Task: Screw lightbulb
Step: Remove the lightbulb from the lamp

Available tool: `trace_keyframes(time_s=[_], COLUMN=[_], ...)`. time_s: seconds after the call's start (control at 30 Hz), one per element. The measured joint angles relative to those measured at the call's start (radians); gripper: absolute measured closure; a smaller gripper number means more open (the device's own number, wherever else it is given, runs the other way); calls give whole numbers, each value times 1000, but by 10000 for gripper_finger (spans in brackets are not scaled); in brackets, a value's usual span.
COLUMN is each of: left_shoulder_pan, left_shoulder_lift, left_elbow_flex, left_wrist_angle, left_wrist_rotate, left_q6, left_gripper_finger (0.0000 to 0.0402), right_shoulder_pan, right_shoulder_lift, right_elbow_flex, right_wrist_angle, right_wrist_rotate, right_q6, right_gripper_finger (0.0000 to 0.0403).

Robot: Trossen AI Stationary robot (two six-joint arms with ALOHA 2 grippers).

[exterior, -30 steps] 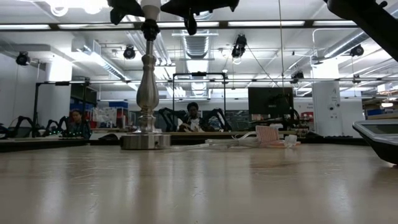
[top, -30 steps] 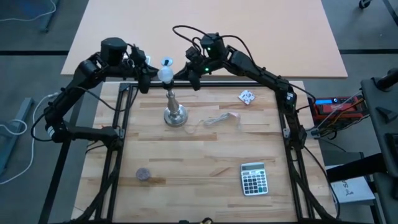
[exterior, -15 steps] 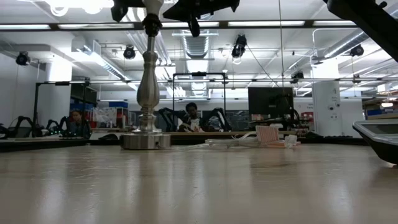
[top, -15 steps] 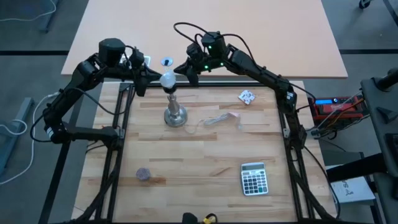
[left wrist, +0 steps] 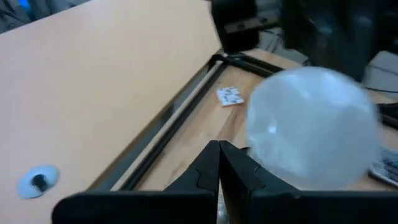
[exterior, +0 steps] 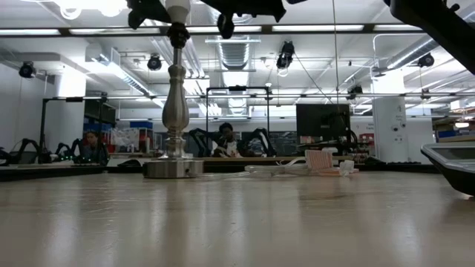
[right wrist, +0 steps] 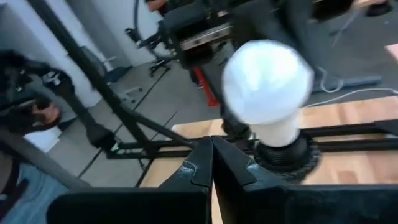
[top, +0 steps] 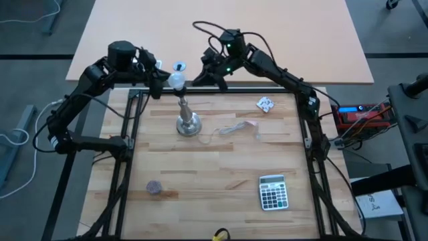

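The white frosted lightbulb sits upright in the dark socket on top of the silver lamp stand, whose round base rests on the wooden table. My left gripper is shut, with its tips at the bulb's left side. My right gripper is also shut, and its tips lie just below and beside the bulb on its right side. In the low view the stand rises to both grippers at the picture's top. My left gripper comes at the bulb roughly level from the table's left, and its shut fingertips reach the bulb's lower side. I cannot tell whether they touch it. My right gripper comes in from the table's right with its shut tips close to the bulb's neck. I cannot tell whether they touch it.
A thin cord runs from the stand's base toward the right. A paper scrap lies at the far right, a calculator at the near right and a dark round disc at the near left. A small blue-white disc lies on the board beyond.
My right gripper has turned at the wrist, and its body has swung a little toward the table's far right, with the tips staying beside the bulb. Both grippers have stayed shut. The bulb stands on the stand as before.
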Motion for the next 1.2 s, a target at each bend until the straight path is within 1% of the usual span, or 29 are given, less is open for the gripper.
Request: trace_keyframes(time_s=[0.1,0.17,0.33,0.4,0.5,0.6,0.73,0.97,1.1,1.2], left_shoulder_pan=[0,0,0,0,0,0,0,0,0,0], left_shoulder_lift=[6,10,9,4,-8,-14,-14,4,6,-2], left_elbow_flex=[0,0,0,0,0,0,0,0,0,0], left_wrist_angle=[0,0,0,0,1,1,1,6,7,7], left_wrist_rotate=[-15,-16,-15,-15,-15,-16,-17,-16,-16,-13], left_q6=[4,0,-45,-56,-63,-64,-62,-50,-65,-95], left_gripper_finger=[401,401,401,401,401,401,401,401,401,401], right_shoulder_pan=[17,22,21,21,22,22,29,45,46,49], right_shoulder_lift=[14,18,20,22,22,22,22,26,31,34], right_elbow_flex=[0,0,0,0,0,0,0,0,0,0], right_wrist_angle=[50,90,97,96,94,90,93,136,143,140], right_wrist_rotate=[1,16,153,180,178,117,75,107,194,210], right_q6=[-6,21,40,37,29,19,29,37,53,67], right_gripper_finger=[403,403,403,403,403,403,403,403,403,403])
